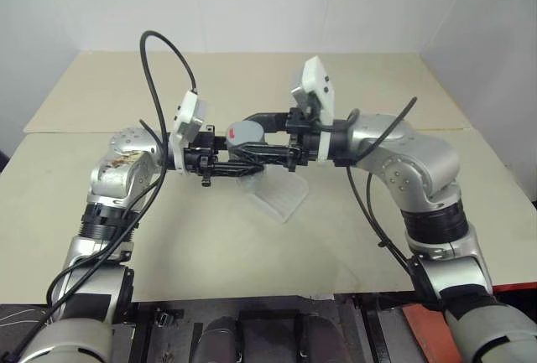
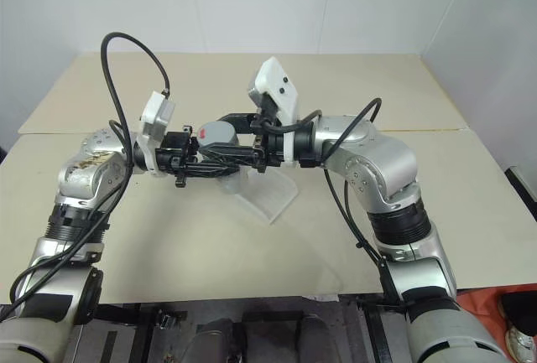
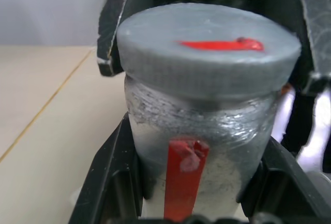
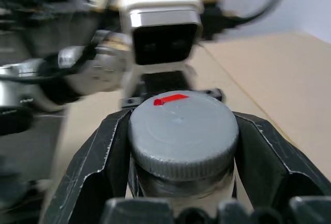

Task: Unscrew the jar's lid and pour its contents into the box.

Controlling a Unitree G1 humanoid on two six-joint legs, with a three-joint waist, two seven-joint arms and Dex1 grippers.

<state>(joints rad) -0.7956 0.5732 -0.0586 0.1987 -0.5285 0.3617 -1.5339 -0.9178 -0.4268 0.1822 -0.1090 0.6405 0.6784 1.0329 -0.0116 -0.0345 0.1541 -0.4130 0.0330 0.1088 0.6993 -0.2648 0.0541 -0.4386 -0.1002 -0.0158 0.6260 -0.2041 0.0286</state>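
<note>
I hold the jar (image 3: 207, 131) upright in the air over the middle of the table, between both grippers. My left gripper (image 1: 242, 164) comes in from the left and is shut on the jar's silvery body, which bears a red stripe. From the right, my right gripper (image 4: 181, 146) is shut on the grey lid (image 4: 181, 131), its fingers (image 4: 93, 167) pressing the ribbed rim. The lid (image 1: 246, 133) has a red mark on top. On the table just below and to the right of the jar lies the clear box (image 1: 281, 198). The contents are hidden.
The beige table (image 1: 252, 254) has a seam running across it behind the arms and white walls at the back. A red-orange object (image 1: 432, 329) sits below the table's front edge at the right.
</note>
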